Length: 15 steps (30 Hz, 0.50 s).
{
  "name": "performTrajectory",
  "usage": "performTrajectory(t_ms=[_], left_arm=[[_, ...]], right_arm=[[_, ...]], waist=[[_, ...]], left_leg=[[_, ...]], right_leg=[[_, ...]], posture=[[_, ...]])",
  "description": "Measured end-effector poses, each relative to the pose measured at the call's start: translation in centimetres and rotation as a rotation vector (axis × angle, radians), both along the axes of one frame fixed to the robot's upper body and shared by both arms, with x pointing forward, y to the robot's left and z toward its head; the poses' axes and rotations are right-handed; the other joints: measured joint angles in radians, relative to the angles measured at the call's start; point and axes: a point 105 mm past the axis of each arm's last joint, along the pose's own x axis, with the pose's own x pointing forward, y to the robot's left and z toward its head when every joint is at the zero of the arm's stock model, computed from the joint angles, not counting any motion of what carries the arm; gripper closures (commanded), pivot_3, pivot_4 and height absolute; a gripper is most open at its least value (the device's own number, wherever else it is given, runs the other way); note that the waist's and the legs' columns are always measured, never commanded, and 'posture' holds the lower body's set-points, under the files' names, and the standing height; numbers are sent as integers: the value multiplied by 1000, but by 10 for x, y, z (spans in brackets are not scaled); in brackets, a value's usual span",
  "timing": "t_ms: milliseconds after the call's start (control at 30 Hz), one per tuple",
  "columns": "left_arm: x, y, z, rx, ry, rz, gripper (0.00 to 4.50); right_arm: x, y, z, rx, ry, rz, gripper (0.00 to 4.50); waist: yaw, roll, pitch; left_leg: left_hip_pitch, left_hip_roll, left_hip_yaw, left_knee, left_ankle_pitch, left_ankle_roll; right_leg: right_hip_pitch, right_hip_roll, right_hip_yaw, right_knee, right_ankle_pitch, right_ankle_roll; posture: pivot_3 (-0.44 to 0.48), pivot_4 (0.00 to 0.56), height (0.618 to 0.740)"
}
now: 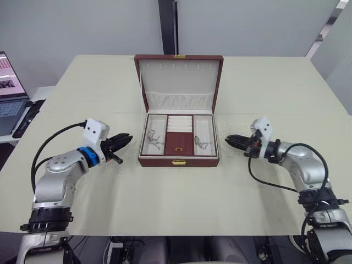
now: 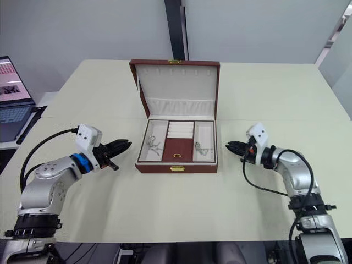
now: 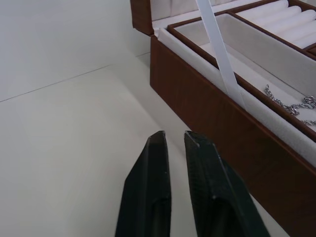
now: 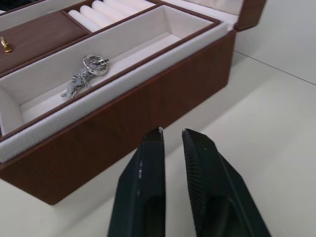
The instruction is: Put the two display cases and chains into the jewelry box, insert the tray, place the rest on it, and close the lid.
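So, quick rundown:
Jewelry box [image 1: 179, 160]: sits mid-bench [image 1: 165, 203], lid [image 1: 179, 80] standing open toward the far edge.
Tray [image 1: 179, 136]: already in the box, three sections across.
Left section: a silver chain [image 1: 154, 139] lying loose in it.
Middle section: white ring rolls [image 1: 180, 124] at the back, brown pad up front with a small gold piece [image 1: 179, 148] on it.
Right section: another silvery piece [image 4: 87, 75], looks like a ring on a chain.
Left end effector [image 1: 122, 141]: hovering just off the box's left side, fingers pinched nearly together, holding nothing.
Right end effector [image 1: 233, 141]: same deal on the right side, fingers almost closed, nothing held.
White ribbon [image 3: 220, 52]: lid strap, runs down across the left edge of the box.
Laptop [image 1: 11, 94]: open, off the bench's far left, well away.
Path: bare bench between each end effector and the box.
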Motion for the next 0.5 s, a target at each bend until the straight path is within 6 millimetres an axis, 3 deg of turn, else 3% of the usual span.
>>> performTrajectory(t_ms=[133, 500], left_arm=[[3, -11, -6, 2, 13, -43, 4500], [-1, -16, -8, -3, 19, -68, 4500]], right_arm=[[5, 17, 1, 1, -24, 16, 4469], [1, 22, -2, 8, -4, 29, 4469]], waist=[[0, 0, 0], [-2, 0, 0]], left_leg=[[0, 0, 0, 0, 0, 0], [0, 0, 0, 0, 0, 0]], right_leg=[[0, 0, 0, 0, 0, 0], [0, 0, 1, 1, 0, 0]], posture=[[0, 150, 740], [0, 150, 740]])
